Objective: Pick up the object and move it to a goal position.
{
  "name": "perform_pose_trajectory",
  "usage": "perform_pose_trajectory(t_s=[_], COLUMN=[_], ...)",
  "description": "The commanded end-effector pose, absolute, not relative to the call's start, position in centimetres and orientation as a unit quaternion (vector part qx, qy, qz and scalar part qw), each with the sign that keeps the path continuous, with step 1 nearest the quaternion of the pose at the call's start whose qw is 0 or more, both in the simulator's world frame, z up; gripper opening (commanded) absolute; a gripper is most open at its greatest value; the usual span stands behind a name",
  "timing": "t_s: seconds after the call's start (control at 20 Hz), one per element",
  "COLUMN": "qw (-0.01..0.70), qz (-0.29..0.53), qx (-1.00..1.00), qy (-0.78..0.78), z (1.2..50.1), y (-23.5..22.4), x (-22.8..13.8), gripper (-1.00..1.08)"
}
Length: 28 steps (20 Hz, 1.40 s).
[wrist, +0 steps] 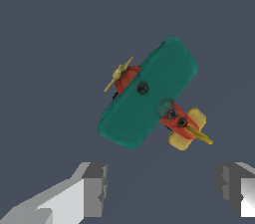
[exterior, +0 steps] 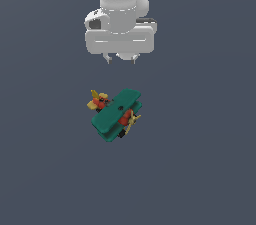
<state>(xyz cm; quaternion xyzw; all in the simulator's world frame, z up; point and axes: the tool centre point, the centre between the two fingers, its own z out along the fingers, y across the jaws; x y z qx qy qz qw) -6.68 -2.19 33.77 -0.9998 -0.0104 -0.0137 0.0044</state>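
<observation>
While one toy plane point(exterior: 116, 114) sits alone on the flat grey floor point(exterior: 200, 169), the single gripper point(exterior: 120, 59) hangs above it, apart from it; its two fingers point(wrist: 94, 188) stand wide open, holding nothing; the plane shows two teal wings, one yellow propeller and one yellow tail.

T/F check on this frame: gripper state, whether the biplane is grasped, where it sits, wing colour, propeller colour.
1. The gripper is open. True: in the wrist view its two fingers stand wide apart with nothing between them.
2. The small toy biplane with teal-green wings and red-orange body is held by the gripper. False: it lies on the dark grey floor, apart from the gripper.
3. The biplane's wings are yellow. False: teal-green.
4. Its propeller is yellow. True.
5. More than one object lies on the floor. False: only the biplane shows.
</observation>
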Motion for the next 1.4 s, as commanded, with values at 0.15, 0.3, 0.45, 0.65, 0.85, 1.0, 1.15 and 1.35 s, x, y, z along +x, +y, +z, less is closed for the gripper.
perform_pose_trajectory(t_s=[0.15, 0.3, 0.45, 0.65, 0.85, 1.0, 1.15, 1.35], qw=[0.005, 0.005, 0.003, 0.001, 0.001, 0.000, -0.004, -0.011], qz=[-0.012, -0.012, -0.015, -0.017, -0.017, -0.014, -0.010, -0.001], qx=[-1.000, -1.000, -1.000, -1.000, -1.000, -1.000, -1.000, -1.000], qy=[-0.014, -0.014, -0.013, -0.013, -0.013, -0.012, -0.012, -0.011], z=[33.9, 34.1, 34.3, 34.5, 34.4, 34.3, 34.0, 33.3], y=[-2.3, -2.7, -3.4, -3.9, -3.8, -3.7, -3.6, -3.3], x=[-6.7, -6.8, -6.8, -6.8, -6.8, -6.8, -6.8, -6.7], gripper=[0.68, 0.68, 0.68, 0.68, 0.68, 0.68, 0.68, 0.68])
